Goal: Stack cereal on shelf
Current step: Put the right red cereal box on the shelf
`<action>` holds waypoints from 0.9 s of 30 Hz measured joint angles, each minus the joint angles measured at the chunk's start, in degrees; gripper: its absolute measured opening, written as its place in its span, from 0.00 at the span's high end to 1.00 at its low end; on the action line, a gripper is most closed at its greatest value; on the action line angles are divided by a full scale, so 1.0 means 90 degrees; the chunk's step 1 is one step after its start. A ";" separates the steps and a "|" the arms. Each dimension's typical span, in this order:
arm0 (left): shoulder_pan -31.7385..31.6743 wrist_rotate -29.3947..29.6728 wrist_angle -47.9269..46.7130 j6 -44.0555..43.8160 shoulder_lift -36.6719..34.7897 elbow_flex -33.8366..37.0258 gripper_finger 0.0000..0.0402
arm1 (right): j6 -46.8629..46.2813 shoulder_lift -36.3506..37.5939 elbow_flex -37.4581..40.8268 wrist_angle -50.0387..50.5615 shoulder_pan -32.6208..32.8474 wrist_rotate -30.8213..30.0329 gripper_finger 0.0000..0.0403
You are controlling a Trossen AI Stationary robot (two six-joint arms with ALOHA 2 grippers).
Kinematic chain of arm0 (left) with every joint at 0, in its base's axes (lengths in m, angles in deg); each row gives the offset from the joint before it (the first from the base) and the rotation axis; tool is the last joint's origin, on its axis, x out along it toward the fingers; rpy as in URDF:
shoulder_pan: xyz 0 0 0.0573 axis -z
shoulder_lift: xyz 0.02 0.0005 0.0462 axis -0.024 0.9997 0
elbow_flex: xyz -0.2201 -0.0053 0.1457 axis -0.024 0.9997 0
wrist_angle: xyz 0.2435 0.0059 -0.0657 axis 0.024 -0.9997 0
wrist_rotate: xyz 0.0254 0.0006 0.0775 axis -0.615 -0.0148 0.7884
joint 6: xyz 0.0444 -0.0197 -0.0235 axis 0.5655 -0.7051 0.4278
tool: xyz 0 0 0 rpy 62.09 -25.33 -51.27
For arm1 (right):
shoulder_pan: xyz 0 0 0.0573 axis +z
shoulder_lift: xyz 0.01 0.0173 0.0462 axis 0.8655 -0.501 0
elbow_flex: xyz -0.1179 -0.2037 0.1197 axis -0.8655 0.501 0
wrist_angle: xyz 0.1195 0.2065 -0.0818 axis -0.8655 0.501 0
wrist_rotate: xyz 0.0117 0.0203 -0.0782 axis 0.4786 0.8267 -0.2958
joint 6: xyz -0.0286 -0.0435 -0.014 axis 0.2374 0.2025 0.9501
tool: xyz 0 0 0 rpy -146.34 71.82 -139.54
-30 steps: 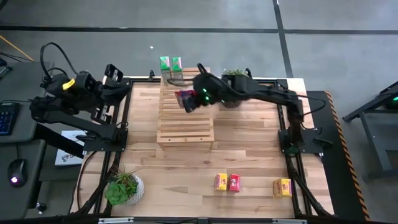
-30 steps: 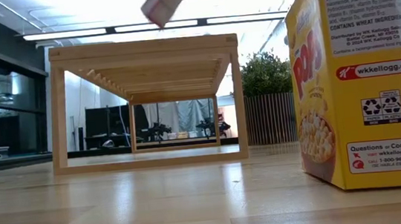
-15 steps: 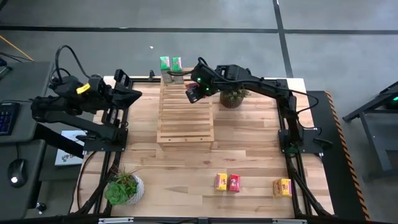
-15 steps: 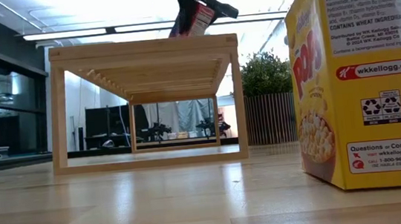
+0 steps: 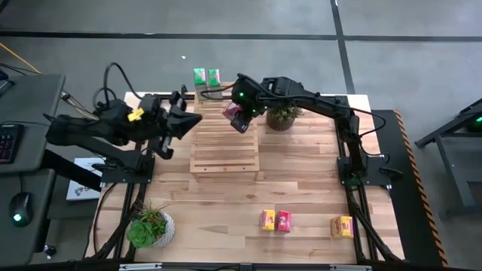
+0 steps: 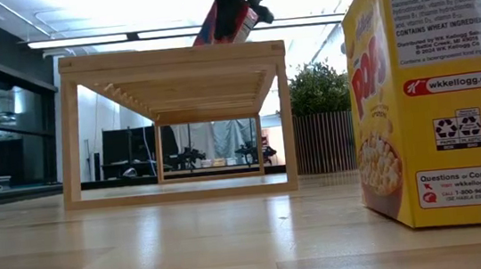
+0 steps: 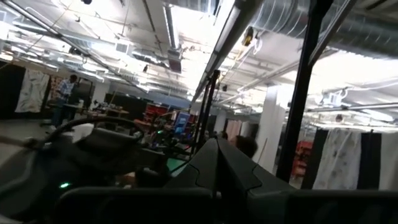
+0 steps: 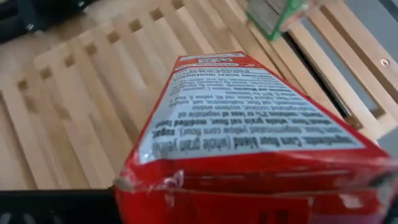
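My right gripper (image 5: 242, 108) holds a red cereal box (image 5: 235, 117) over the far part of the light-wood slatted shelf (image 5: 224, 143). In the low view the box (image 6: 227, 24) hangs tilted just over the shelf top (image 6: 170, 57). Two green boxes (image 5: 206, 76) stand at the shelf's far end. A yellow box (image 5: 266, 220), a red box (image 5: 283, 220) and another yellow box (image 5: 343, 226) stand on the table near its front edge. My left gripper (image 5: 193, 120) is shut and empty at the shelf's left side. My right gripper holds the red box by its upper end (image 6: 238, 7), pinched between the two fingers, which come from above and slant down. The box hangs tilted below them, its printed narrow side (image 8: 249, 118) toward the wrist camera. I cannot tell whether its lower end touches the slats.
A potted plant (image 5: 283, 114) stands right of the shelf, close to my right arm. Another plant (image 5: 149, 226) stands at the table's near left corner. In the low view the near yellow box (image 6: 433, 87) fills the right side.
My right gripper has carried the red box toward the shelf's far end and down, and the box has turned from lying slanted to more upright. My left arm has swung from the table's left edge toward the shelf.
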 joint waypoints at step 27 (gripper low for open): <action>-0.0005 0.0000 0.0235 0.0599 0.0075 0.0000 1.00 | 0.0704 0.0000 -0.0057 -0.0524 0.0000 0.0124 0.34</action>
